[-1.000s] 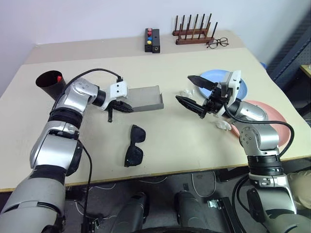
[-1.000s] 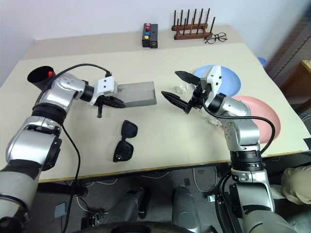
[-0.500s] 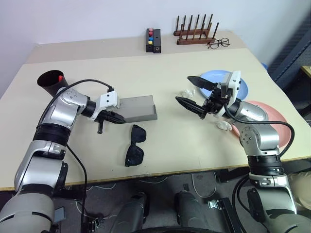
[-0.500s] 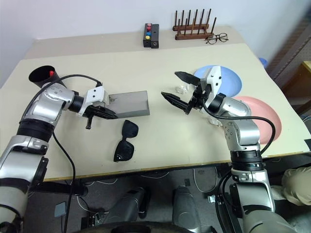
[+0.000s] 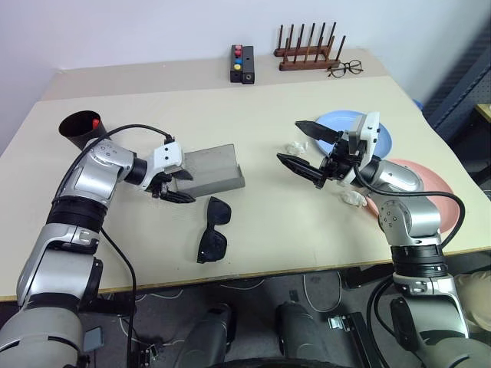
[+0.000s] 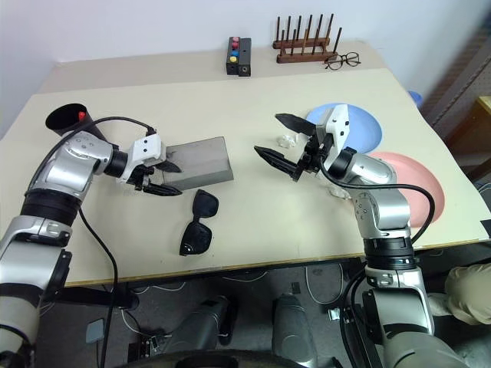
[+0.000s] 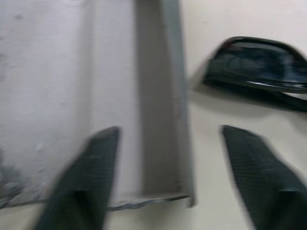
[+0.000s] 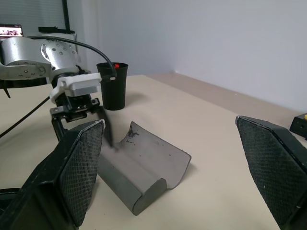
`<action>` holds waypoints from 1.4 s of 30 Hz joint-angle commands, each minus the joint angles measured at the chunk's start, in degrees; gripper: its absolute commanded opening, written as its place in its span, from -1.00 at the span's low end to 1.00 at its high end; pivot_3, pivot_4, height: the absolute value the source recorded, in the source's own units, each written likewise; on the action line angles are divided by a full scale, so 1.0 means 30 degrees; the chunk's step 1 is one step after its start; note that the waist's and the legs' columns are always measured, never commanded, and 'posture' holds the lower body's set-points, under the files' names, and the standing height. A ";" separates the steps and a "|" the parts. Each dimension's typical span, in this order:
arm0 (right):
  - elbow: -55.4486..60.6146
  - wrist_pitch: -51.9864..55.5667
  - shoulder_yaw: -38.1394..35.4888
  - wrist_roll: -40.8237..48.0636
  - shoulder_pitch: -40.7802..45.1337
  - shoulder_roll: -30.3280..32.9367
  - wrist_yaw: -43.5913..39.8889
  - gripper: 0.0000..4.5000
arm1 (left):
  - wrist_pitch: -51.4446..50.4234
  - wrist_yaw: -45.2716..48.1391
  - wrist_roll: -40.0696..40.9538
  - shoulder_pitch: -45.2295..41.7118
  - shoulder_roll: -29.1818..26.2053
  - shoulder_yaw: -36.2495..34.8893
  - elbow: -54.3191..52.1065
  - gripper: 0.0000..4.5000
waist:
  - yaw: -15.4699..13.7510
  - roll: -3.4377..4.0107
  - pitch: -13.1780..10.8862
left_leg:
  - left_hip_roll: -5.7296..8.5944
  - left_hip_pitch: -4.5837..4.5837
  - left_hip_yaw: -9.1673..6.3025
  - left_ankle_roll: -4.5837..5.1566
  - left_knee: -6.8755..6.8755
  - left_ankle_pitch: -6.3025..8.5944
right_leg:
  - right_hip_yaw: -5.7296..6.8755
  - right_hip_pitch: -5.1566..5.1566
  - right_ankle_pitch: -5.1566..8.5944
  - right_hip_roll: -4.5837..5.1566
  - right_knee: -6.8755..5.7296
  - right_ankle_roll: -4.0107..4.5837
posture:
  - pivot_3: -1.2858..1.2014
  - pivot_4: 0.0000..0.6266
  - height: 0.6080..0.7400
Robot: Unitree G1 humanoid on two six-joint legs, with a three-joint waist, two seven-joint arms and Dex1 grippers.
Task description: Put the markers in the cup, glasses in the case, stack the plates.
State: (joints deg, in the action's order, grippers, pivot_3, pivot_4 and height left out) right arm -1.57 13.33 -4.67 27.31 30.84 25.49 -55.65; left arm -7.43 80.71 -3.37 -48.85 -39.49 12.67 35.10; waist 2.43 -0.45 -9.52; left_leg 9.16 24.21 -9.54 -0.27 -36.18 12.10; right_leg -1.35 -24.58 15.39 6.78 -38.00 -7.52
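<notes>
Beige tabletop (image 5: 253, 115) carries all items. Nearest, the glasses (image 5: 212, 228) lie folded. Just beyond, the case (image 5: 213, 172) lies open, with the left gripper (image 5: 173, 185) spread wide at its end, one finger over it. Right gripper (image 5: 305, 150) hangs wide, empty, before the blue plate (image 5: 341, 123) and pink plate (image 5: 430, 188). Far left stands the cup (image 5: 79, 129).

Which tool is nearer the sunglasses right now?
Left. The left tool is open at the case, just beside the sunglasses; the right tool hovers open farther off, near the blue plate.
</notes>
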 commanded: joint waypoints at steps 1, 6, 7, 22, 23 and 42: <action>0.0398 -0.0097 0.0030 0.0186 0.0298 0.0044 -0.0073 1.00 | -0.0642 -0.0284 0.0604 -0.0389 -0.0645 -0.0857 -0.1317 0.97 | -0.0001 0.0000 0.0000 | 0.0000 0.0000 0.0000 0.0000 0.0000 0.0000 | 0.0000 0.0000 0.0000 0.0000 0.0000 0.0000 | 0.03 -0.52 1.00; 0.0173 -0.0096 -0.0086 0.0181 0.0462 0.0223 -0.0207 1.00 | -0.3377 0.0262 0.2546 0.0090 -0.1563 -0.2157 -0.3613 0.97 | 0.0031 0.0000 0.0000 | -0.0002 0.0000 -0.0001 0.0000 0.0004 0.0000 | -0.0002 -0.0002 0.0000 -0.0001 0.0000 0.0000 | 0.03 -0.52 1.00; 0.0123 -0.0107 -0.0109 0.0178 0.0487 0.0246 -0.0236 1.00 | -0.3975 0.0304 0.2940 0.0290 -0.1753 -0.2388 -0.4140 0.97 | 0.0034 0.0001 0.0000 | -0.0002 0.0000 -0.0001 0.0000 0.0005 0.0000 | -0.0002 -0.0003 0.0000 -0.0001 0.0000 0.0001 | 0.03 -0.52 1.00; -0.0229 -0.0058 0.0053 -0.0017 -0.0006 0.0627 -0.0806 1.00 | -1.4137 -0.1377 1.0706 1.0377 -0.3514 -0.5313 -1.7954 0.97 | -0.0184 0.0010 0.0003 | -0.0016 -0.0023 -0.0001 0.0022 0.0024 0.0016 | -0.0031 0.0014 0.0004 0.0002 0.0007 0.0013 | 0.03 -0.52 1.00; -0.0219 -0.0026 0.0042 0.0000 -0.0006 0.0668 -0.0826 1.00 | -1.4594 -0.1426 1.1132 1.0650 -0.3677 -0.5345 -1.8236 0.97 | -0.0290 0.0011 0.0003 | -0.0015 -0.0023 -0.0004 0.0082 0.0024 0.0052 | -0.0031 0.0019 0.0003 0.0002 0.0008 0.0014 | 0.03 -0.52 1.00; 0.1067 0.0315 -0.0305 0.0299 -0.1130 0.1136 -0.0146 1.00 | -2.2868 -1.2070 1.4506 1.0289 0.1237 -0.5697 -2.1157 0.97 | -0.0591 0.0019 0.0001 | -0.0014 -0.0065 0.0002 0.0105 0.0030 0.0069 | -0.0030 0.0060 0.0000 0.0005 0.0027 0.0019 | 0.03 -0.52 1.00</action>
State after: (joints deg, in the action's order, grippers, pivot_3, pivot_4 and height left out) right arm -1.43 14.43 -4.44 27.30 27.31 28.11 -56.39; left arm -72.20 46.55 37.57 -16.84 -36.05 -1.71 -26.21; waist 0.65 -0.39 -9.52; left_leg 9.12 24.01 -9.53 0.04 -36.08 12.31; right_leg -1.44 -24.40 15.39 6.79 -37.93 -7.46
